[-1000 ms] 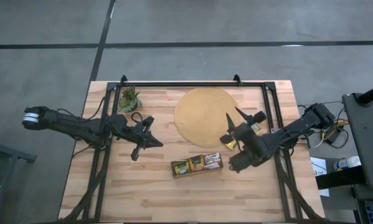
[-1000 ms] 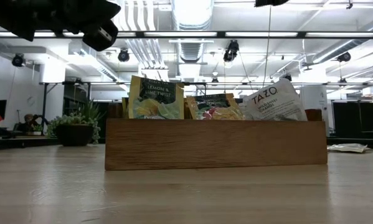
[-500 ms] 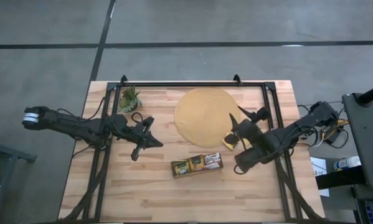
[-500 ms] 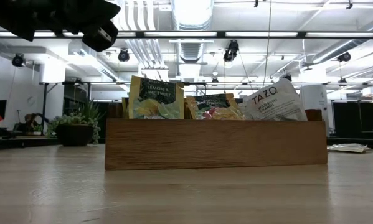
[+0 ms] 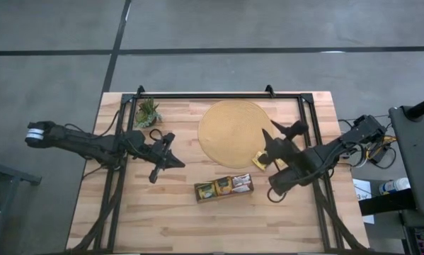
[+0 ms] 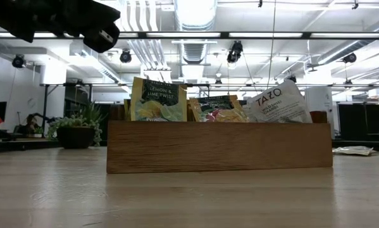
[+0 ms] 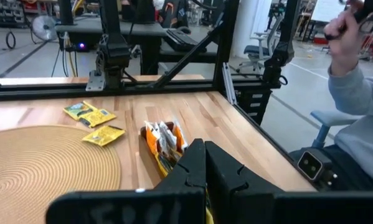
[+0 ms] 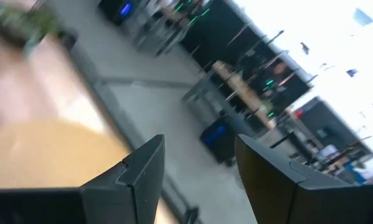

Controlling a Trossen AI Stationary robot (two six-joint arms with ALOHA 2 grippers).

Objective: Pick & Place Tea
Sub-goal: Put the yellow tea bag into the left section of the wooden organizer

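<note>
A dark brown tray [image 5: 224,188] near the table's middle holds several tea sachets standing on edge [image 6: 157,99]. One yellow tea sachet [image 5: 260,161] lies flat at the right rim of the round mat [image 5: 229,131]. In the left wrist view it [image 7: 103,135] has a second sachet [image 7: 88,112] on the wood beyond it. My right gripper [image 5: 281,132] hangs open above those loose sachets, nothing between its fingers [image 8: 142,174]. My left gripper [image 5: 175,163] is shut, raised over the table left of the tray, and points toward the tray [image 7: 164,142].
A small green potted plant [image 5: 148,112] stands at the table's far left. A black frame rail [image 5: 219,95] runs along the far edge and down both sides. A person's sleeve [image 7: 360,93] shows beyond the table's right side. Bare wood lies in front of the tray.
My right gripper has risen, rolled about its own axis and shifted a little toward the table's right edge, staying open. The yellow sachet at the mat's rim, partly under the gripper before, is still partly covered by it and has not moved.
</note>
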